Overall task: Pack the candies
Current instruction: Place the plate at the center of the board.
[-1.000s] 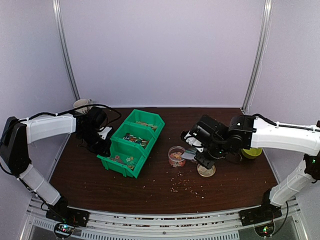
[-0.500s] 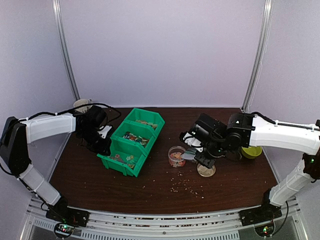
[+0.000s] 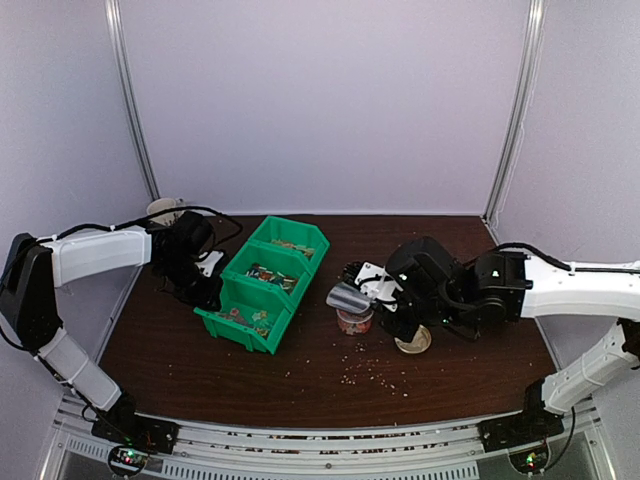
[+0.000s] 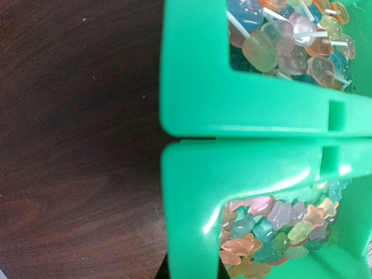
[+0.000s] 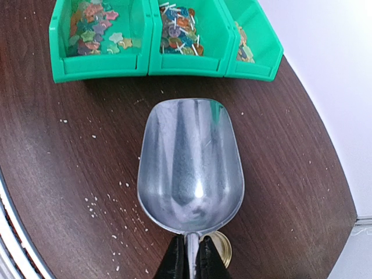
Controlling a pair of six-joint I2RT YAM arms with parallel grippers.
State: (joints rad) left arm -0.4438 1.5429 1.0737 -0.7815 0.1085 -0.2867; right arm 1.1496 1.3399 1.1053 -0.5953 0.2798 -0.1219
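Note:
The candies fill three joined green bins (image 3: pixel 262 283): star-shaped ones (image 5: pixel 93 26) in one compartment and lollipops in the one beside it. More candies lie in a small clear jar (image 3: pixel 353 321) on the table. My left gripper (image 3: pixel 208 290) is shut on the bin's wall (image 4: pixel 192 192), with candies (image 4: pixel 279 226) just inside it. My right gripper (image 5: pixel 190 261) is shut on the handle of a metal scoop (image 5: pixel 190 163). The scoop (image 3: pixel 348 297) is empty and hovers level over the jar, its mouth toward the bins.
A small round gold lid (image 3: pixel 412 342) lies on the table right of the jar, and also shows under the scoop handle as the gold lid (image 5: pixel 224 247). Pale crumbs (image 3: pixel 372 372) are scattered on the dark table in front of the jar. A pale cup (image 3: pixel 162 208) stands at the back left.
My right arm has swung the scoop leftward, from just right of the jar to above it. The left arm and the bins have not moved.

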